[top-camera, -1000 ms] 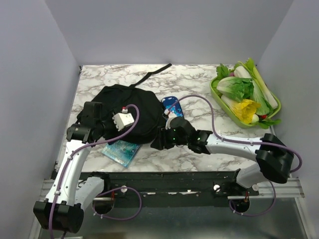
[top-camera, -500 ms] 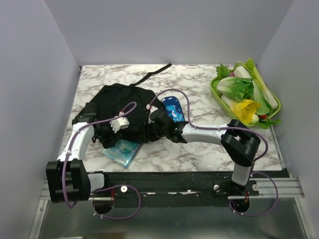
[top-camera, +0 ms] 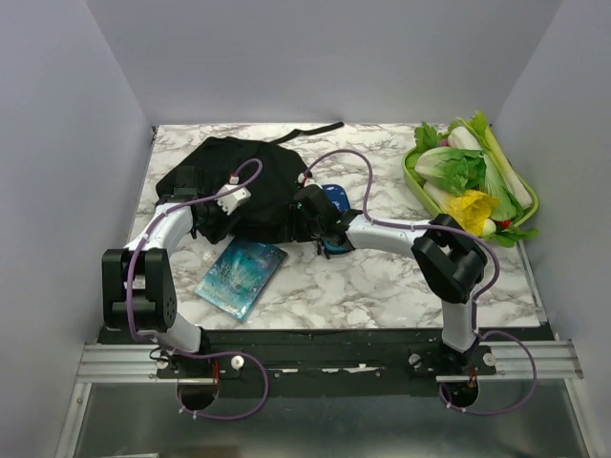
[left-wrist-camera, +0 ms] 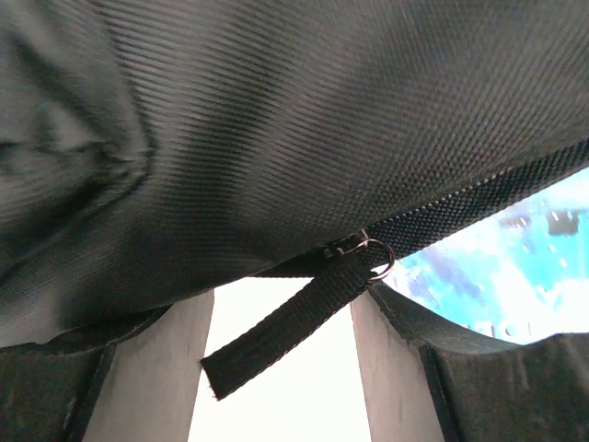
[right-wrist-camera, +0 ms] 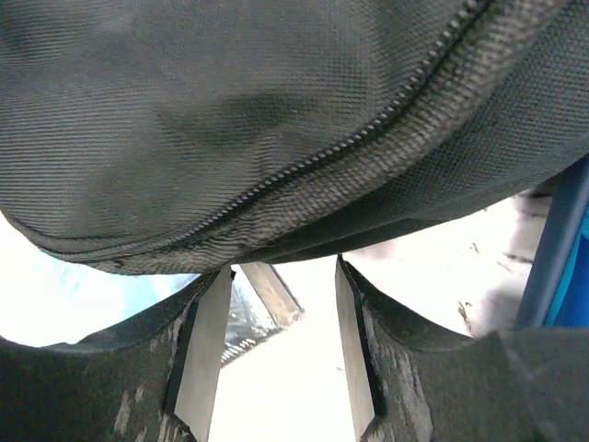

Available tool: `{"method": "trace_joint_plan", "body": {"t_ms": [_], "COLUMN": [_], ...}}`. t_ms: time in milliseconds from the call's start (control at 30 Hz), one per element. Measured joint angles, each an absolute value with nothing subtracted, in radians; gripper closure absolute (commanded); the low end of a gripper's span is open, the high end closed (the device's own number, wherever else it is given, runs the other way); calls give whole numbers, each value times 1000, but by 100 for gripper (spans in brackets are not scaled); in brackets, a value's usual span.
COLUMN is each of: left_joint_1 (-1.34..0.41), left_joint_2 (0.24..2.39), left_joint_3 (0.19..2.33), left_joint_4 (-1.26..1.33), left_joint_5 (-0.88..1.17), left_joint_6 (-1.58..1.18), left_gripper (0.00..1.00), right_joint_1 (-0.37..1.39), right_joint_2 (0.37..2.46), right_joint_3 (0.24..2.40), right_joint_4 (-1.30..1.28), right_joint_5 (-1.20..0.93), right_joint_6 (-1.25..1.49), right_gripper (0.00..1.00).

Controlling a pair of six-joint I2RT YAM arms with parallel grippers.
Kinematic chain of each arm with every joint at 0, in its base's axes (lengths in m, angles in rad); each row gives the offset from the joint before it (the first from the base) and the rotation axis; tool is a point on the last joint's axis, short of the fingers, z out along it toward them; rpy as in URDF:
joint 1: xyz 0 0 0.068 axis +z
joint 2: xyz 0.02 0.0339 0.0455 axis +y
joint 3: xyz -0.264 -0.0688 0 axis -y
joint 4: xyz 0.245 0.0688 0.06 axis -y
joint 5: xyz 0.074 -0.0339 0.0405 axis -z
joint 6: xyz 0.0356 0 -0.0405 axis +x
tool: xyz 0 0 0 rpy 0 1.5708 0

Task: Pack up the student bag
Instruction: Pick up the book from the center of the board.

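Observation:
The student bag (top-camera: 243, 176), a soft black backpack, lies at the back left of the marble table, its strap (top-camera: 310, 132) trailing toward the back wall. My left gripper (top-camera: 208, 227) is at the bag's front left edge. It is open, and a zipper pull strap (left-wrist-camera: 285, 322) hangs loose between its fingers (left-wrist-camera: 152, 368). At the bag's front right edge my right gripper (top-camera: 294, 226) is also open, under the zipper seam (right-wrist-camera: 350, 138), holding nothing. A blue-green book (top-camera: 241, 277) lies flat in front of the bag.
A blue patterned pencil case (top-camera: 334, 196) lies right of the bag, partly behind my right arm. A green tray (top-camera: 412, 176) of vegetables sits at the back right. Grey walls close in the table on three sides.
Both grippers moved away from me against the bag's front edge, and the bag shifted toward the back. More of the book is uncovered. The left jaws narrowed a little.

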State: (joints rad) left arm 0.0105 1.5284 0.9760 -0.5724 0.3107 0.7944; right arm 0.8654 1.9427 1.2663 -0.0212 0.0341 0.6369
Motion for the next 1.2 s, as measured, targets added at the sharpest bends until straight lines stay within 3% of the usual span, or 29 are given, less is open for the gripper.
{"method": "trace_joint_plan", "body": {"t_ms": [233, 533, 867, 1200], "left_joint_1": [6, 51, 51, -147], "left_joint_2": [1525, 1333, 1234, 1083], "left_joint_3": [987, 725, 558, 472], "left_joint_4": [-486, -470, -351, -406], "left_joint_5": [289, 250, 198, 214], "left_joint_6": [753, 923, 1013, 1028], "left_gripper": [32, 32, 33, 33], "right_joint_1": [859, 879, 957, 955], "right_joint_2": [1951, 1718, 1723, 1796], "right_joint_3": [1301, 983, 968, 899], "right_joint_4": [-54, -23, 71, 209], "right_joint_5": [43, -53, -168, -271], "right_joint_6": [662, 752, 843, 994], "right_gripper": [27, 0, 0, 2]}}
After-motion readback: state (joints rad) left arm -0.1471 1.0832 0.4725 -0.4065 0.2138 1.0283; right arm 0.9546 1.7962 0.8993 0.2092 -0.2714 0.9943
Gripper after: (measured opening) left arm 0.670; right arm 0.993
